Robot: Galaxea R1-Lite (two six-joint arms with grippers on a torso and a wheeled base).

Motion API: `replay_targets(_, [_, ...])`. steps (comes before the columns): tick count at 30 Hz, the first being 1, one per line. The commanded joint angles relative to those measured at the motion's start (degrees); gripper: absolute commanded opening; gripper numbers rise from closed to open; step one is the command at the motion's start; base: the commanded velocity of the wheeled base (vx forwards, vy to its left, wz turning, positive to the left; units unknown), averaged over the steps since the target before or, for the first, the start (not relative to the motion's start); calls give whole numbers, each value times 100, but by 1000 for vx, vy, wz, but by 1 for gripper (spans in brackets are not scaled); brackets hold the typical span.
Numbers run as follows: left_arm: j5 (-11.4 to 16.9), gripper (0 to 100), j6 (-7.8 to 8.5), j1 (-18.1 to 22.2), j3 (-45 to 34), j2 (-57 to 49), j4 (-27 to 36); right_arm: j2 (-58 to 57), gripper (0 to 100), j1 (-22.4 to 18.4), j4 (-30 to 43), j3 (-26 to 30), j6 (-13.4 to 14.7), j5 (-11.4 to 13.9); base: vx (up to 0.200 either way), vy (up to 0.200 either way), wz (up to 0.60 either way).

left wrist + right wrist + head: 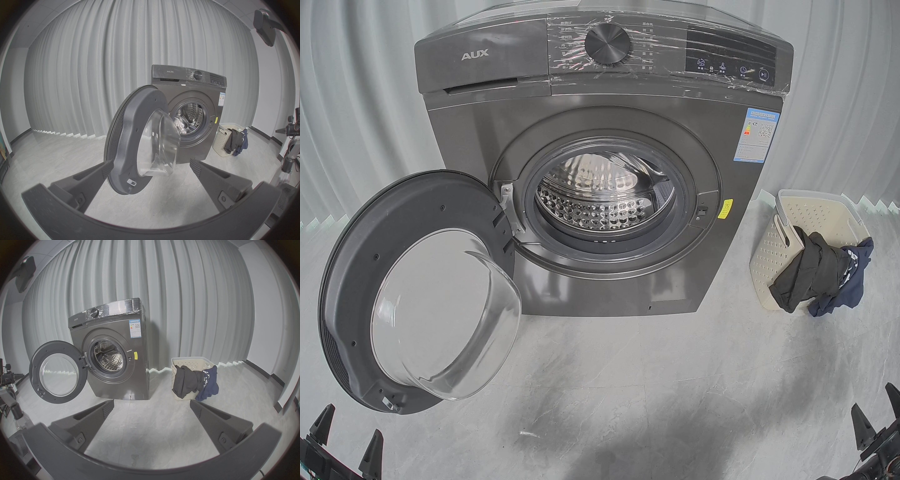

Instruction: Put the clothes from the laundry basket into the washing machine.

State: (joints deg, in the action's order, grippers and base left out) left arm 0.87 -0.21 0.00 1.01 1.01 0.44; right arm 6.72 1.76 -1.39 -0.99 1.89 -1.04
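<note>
My left gripper (pixel 349 434) and right gripper (pixel 875 406) hang low over the floor (pixel 650 375), both spread wide and holding nothing. The swung-open door (pixel 419 287) of the washing machine (pixel 475 125) is just ahead of my left gripper, with the drum (pixel 600 200) beyond it. The laundry basket (pixel 819 212) stands well ahead of my right gripper, beside the machine. A black garment (pixel 809 272) and a navy garment (pixel 853 281) hang over its near rim, touching each other
</note>
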Motion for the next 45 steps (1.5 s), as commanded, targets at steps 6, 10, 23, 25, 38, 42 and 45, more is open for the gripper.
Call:
replay_targets(6, [1,100,-6,0,-92,-101,0,-637,100,-123,157,90,-171,86,0,0,0])
replay_targets(10, [1,100,-6,0,-92,-101,0,-645,100,-114,157,90,-163,130,0,0,0])
replay_targets(23, [1,100,-14,0,-92,-101,0,-645,100,-114,157,90,-171,139,0,-200,0])
replay_targets(25, [1,100,-14,0,-92,-101,0,-645,100,-114,157,90,-171,139,0,-200,0])
replay_targets(38, [1,100,-14,0,-92,-101,0,-645,100,-114,157,90,-180,139,0,-200,0])
replay_targets(42, [1,100,-14,0,-92,-101,0,-645,100,-114,157,90,-180,139,0,-200,0])
replay_targets(45, [1,100,-14,0,-92,-101,0,-645,100,-114,157,90,-180,139,0,-200,0])
